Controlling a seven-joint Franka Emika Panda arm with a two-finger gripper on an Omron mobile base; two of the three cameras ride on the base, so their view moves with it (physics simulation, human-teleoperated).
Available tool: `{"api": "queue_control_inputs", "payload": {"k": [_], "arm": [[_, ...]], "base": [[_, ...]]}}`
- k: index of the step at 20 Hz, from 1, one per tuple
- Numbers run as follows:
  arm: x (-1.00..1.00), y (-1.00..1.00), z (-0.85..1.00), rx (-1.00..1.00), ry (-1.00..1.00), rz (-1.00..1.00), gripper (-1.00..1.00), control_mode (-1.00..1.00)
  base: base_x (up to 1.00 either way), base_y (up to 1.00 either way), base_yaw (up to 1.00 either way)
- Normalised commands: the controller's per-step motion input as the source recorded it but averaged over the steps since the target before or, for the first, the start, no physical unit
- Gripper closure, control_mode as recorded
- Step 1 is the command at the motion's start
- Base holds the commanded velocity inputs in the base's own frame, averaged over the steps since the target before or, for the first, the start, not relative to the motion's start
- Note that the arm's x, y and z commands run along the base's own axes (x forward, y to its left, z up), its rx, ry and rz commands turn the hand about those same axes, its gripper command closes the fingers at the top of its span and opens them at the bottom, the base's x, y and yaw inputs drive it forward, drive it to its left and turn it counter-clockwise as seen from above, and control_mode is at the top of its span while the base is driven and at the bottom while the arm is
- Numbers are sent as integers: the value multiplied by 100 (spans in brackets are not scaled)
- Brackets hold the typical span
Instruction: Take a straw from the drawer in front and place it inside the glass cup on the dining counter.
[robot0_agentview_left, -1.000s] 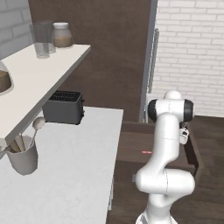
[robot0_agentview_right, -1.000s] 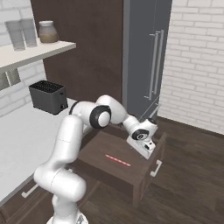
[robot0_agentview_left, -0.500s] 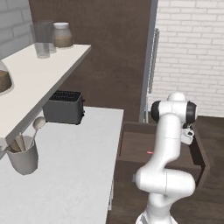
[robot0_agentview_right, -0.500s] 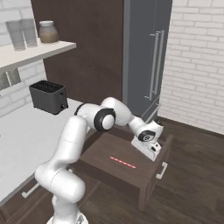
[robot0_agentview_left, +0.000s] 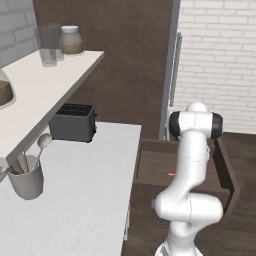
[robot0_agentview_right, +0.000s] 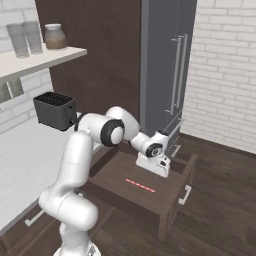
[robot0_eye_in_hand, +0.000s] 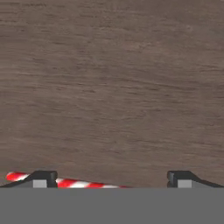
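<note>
The two-finger gripper (robot0_eye_in_hand: 109, 183) hangs low over the floor of the shallow dark brown wooden drawer (robot0_agentview_right: 172, 197), its jaws spread wide, with nothing between them and nothing held. In the hand view the two dark fingertips (robot0_eye_in_hand: 40, 178) stand far apart at the bottom edge, and the thin red-and-white striped straw (robot0_eye_in_hand: 74, 183) lies flat on the wood, passing behind the left tip and running toward the middle of the gap; whether a tip touches it cannot be told.

In the right base view the straw (robot0_agentview_right: 140, 185) lies near the middle of the drawer floor, well apart from every wall, and the gripper (robot0_agentview_right: 156, 170) sits just behind it, toward the tall grey fridge (robot0_agentview_right: 167, 75). The drawer stands pulled fully out, with bare wood on both sides of the straw and its front panel with the pale handle (robot0_agentview_right: 186, 194) toward the dark floorboards. In the left base view the white arm (robot0_agentview_left: 192, 165) covers the middle of the drawer (robot0_agentview_left: 227, 172); a small red piece of the straw (robot0_agentview_left: 171, 174) shows beside it. The white bench (robot0_agentview_left: 85, 200) with the black toaster (robot0_agentview_left: 73, 122) and the grey pot of spoons (robot0_agentview_left: 26, 177) lies to the left.

Compared with half a second ago, the hand has drawn back from the front right corner and now sits further in, closer to the straw; the straw lies where it did.
</note>
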Motion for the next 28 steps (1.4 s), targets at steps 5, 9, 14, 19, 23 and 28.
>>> {"api": "queue_control_inputs", "payload": {"k": [5, 9, 14, 19, 23, 28], "arm": [[-4, 23, 0, -2, 0, 39, -100, -100], [-19, 1, 0, 0, 0, 46, -100, -100], [-22, 2, 0, 4, 2, 47, -100, -100], [-13, 17, -3, 9, 2, 47, -100, -100], [-14, 17, -7, 13, 0, 37, -100, -100], [-5, 16, -9, 14, 0, 30, -100, -100]], "base": [[0, 0, 0], [0, 0, 0], [0, 0, 0], [0, 0, 0], [0, 0, 0], [0, 0, 0]]}}
